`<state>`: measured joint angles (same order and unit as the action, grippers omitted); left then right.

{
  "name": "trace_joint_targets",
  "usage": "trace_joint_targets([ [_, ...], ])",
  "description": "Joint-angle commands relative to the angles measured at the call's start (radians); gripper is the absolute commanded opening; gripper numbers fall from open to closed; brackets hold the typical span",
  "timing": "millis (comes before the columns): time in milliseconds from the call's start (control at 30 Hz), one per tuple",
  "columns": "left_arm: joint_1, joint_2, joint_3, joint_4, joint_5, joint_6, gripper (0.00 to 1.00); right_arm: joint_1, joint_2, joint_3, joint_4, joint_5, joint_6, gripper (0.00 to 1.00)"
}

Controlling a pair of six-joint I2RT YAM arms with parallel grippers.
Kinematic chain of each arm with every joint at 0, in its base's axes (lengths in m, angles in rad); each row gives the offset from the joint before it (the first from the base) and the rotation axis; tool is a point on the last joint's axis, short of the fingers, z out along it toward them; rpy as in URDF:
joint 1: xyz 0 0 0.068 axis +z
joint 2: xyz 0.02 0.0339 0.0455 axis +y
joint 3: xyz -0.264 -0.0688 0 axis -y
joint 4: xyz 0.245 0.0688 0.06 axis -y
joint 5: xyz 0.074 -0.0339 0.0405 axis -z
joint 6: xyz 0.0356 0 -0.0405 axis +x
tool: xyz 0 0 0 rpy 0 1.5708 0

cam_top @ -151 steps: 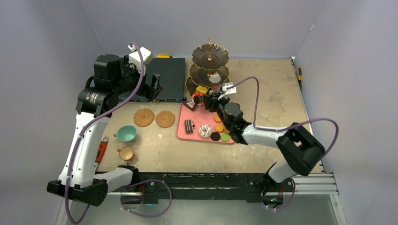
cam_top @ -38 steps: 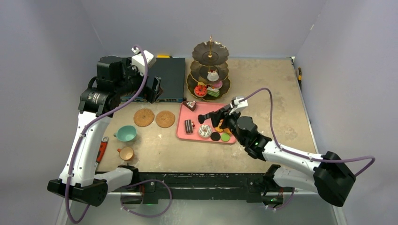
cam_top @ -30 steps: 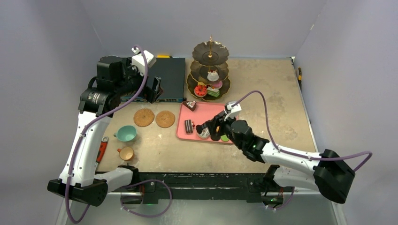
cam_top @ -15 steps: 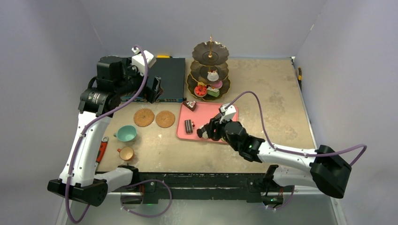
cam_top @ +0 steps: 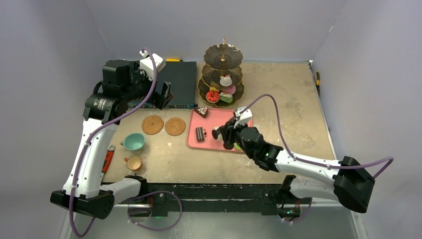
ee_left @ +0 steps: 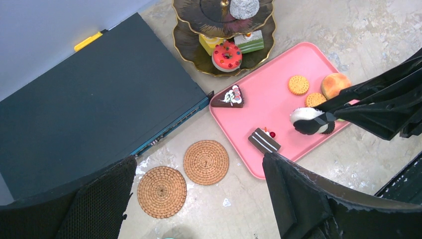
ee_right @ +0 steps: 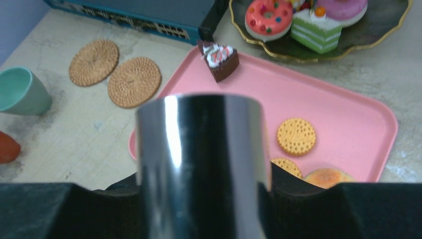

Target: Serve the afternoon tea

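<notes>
My right gripper [cam_top: 234, 134] is shut on the black tongs [ee_right: 199, 164], which fill the right wrist view. The tong tips pinch a white-iced doughnut [ee_left: 308, 121] over the pink tray [cam_top: 211, 124]. A layered chocolate slice [cam_top: 200, 134], a chocolate wedge [cam_top: 201, 112], biscuits [ee_right: 296, 135] and a bun [ee_left: 334, 84] lie on the tray. The dark tiered stand [cam_top: 222, 74] behind it carries several cakes. Two woven coasters [cam_top: 153, 124] [cam_top: 175, 126] lie left of the tray. The teal cup [cam_top: 133, 142] and tan cup [cam_top: 134, 163] stand nearer. My left gripper [cam_top: 161, 94] hangs open above the coasters, holding nothing.
A flat dark blue box [cam_top: 174, 82] lies at the back left, touching the tray's corner. A red-handled tool [cam_top: 108, 159] lies at the table's left edge beside the tan cup. Grey walls enclose the table on three sides.
The right arm lowered the tongs onto the doughnut, squeezed them shut on it and drew it up a little. The left arm has not moved.
</notes>
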<state>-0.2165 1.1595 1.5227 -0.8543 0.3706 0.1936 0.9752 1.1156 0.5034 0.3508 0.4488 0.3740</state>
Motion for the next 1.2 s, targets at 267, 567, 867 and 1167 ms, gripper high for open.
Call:
trace_joint_targets([
  [267, 0.003, -0.005, 0.03, 0.012, 0.006, -0.009, 0.99, -0.07, 0.14, 0.376, 0.243, 0.001, -0.342, 0.37],
  [567, 0.004, -0.012, 0.032, 0.01, 0.004, -0.007, 0.99, -0.123, 0.331, 0.491, 0.465, -0.046, -0.572, 0.37],
  [867, 0.003, -0.017, 0.023, 0.008, -0.004, 0.003, 0.99, -0.127, 0.421, 0.484, 0.605, -0.047, -0.799, 0.36],
  [1167, 0.005, -0.018, 0.025, 0.007, -0.005, 0.0, 0.99, -0.144, 0.538, 0.528, 0.662, -0.079, -0.862, 0.37],
])
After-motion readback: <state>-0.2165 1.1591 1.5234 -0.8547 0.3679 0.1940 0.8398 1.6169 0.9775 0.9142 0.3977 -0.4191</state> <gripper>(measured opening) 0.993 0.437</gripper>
